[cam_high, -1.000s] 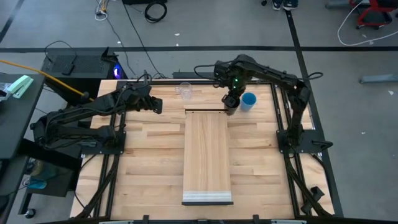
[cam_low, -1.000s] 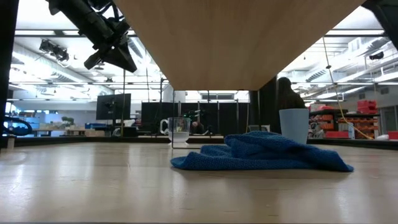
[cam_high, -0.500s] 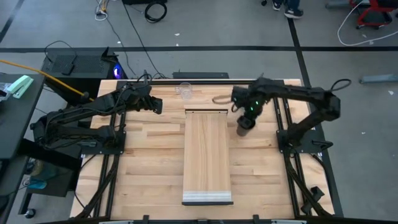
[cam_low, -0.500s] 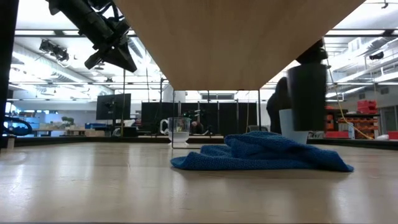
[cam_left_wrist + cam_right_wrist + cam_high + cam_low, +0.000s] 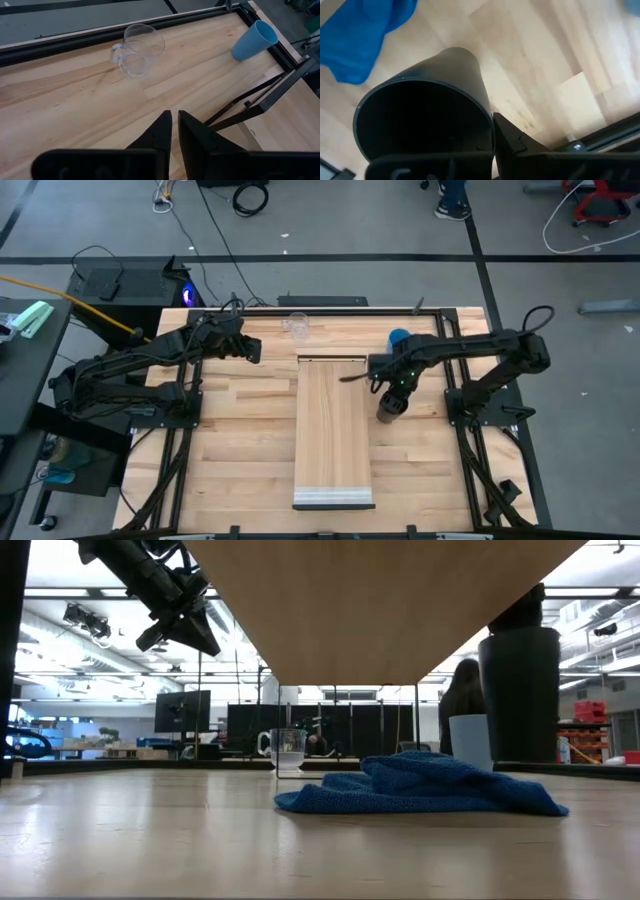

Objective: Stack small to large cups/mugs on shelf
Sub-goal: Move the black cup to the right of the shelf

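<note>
1. While the tall black handleless cup hangs off the table in the right gripper, just beside the right long edge of the long light-wood shelf board, we judge the grip the main risk: the fingers are clamped on the rim wall alone, one finger outside the cup, so a quick swing could tilt it or let it slip.
2. Since the crumpled blue cloth lies beneath the raised shelf, close under the black cup in the low view, we could snag it if the cup drops low before clearing the shelf edge.
3. Because the bright blue plastic cup stands at the table's far edge behind the right arm, we could knock it over on a backward sweep.
4. As the small clear glass mug sits near the far edge, ahead of the left gripper, which hovers almost closed and holds nothing, we see little danger there unless both arms reach over the shelf together.
</note>
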Motion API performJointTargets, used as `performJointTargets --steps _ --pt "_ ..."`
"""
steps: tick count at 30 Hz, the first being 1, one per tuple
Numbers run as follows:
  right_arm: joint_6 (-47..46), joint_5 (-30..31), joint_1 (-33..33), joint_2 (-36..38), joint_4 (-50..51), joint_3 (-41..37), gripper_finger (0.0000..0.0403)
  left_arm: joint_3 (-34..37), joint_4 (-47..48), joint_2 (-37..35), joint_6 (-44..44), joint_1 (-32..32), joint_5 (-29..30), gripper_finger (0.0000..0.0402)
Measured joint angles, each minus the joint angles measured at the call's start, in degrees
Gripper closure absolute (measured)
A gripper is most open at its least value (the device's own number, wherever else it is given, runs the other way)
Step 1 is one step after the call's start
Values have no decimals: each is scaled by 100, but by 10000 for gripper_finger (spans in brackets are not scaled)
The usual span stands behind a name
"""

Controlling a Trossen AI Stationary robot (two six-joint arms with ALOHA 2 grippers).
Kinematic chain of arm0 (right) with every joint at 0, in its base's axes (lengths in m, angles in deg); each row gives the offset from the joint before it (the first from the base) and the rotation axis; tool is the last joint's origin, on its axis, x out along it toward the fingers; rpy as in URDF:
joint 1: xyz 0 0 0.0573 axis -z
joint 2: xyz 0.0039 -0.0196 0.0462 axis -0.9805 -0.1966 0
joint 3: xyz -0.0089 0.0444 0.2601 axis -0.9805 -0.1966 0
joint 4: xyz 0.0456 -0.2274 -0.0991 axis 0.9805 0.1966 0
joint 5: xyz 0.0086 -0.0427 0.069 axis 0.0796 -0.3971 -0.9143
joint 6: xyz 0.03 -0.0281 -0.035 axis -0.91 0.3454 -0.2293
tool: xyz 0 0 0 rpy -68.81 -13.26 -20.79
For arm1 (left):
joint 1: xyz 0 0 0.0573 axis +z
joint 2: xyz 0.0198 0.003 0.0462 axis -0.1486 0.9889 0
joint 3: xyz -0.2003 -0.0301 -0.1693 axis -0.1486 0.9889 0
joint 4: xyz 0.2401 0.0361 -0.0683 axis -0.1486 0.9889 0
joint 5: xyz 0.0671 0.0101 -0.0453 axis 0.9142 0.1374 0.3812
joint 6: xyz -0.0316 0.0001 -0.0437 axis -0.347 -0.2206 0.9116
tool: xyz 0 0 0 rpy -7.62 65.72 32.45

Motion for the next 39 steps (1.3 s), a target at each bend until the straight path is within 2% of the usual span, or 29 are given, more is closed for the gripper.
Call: performJointTargets --steps 11,39 --pt "-8 -6 -193 -295 -81 0 398 0 4 0 7 -4 -1 362" --pt "-187 -160 -193 -293 -194 0 339 0 74 0 -31 -4 -74 357"
